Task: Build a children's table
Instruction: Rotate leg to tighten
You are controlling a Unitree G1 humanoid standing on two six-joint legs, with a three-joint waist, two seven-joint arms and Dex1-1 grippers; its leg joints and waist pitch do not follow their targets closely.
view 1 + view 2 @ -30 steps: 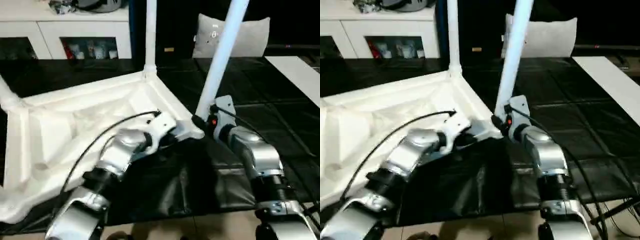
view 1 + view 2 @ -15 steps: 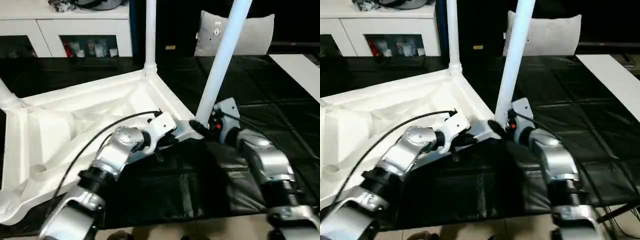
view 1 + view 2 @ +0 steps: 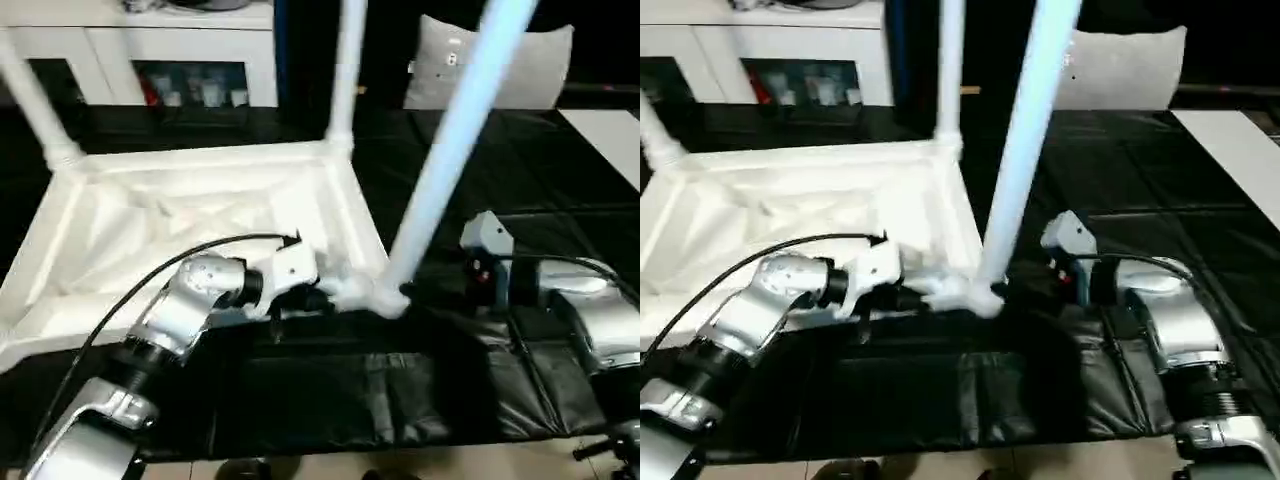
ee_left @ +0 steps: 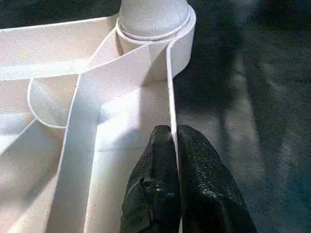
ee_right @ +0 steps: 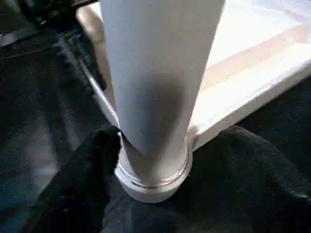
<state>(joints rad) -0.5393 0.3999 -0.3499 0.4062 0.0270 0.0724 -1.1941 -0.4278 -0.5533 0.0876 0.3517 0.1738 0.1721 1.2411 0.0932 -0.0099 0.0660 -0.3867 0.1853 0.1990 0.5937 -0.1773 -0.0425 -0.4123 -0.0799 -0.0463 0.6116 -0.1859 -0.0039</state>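
The children's table [image 3: 200, 200] lies upside down on a black mat, ribbed underside up. Three white legs stand in its corner sockets: two at the far corners [image 3: 345, 80] [image 3: 40, 100] and one near me [image 3: 450, 150], seated in the near right socket [image 3: 375, 295]. My left gripper [image 4: 174, 131] is shut on the thin rim wall [image 4: 170, 87] just short of that socket. My right gripper [image 5: 167, 136] is open, with a black finger [image 5: 73, 194] on either side of the near leg's base [image 5: 153, 179]. Its forearm [image 3: 580, 310] reaches in from the right.
A white cabinet [image 3: 180, 50] with shelves stands at the back left and a grey pillow [image 3: 490, 70] at the back right. The black mat [image 3: 400, 400] spreads under everything, a white board [image 3: 610, 130] lies far right, and pale floor [image 3: 300, 470] shows at the near edge.
The table has turned, so its near edge looks more level and more of its far left leg has come into view. My right gripper has opened wider, and its wrist has drawn back to the right of the near leg.
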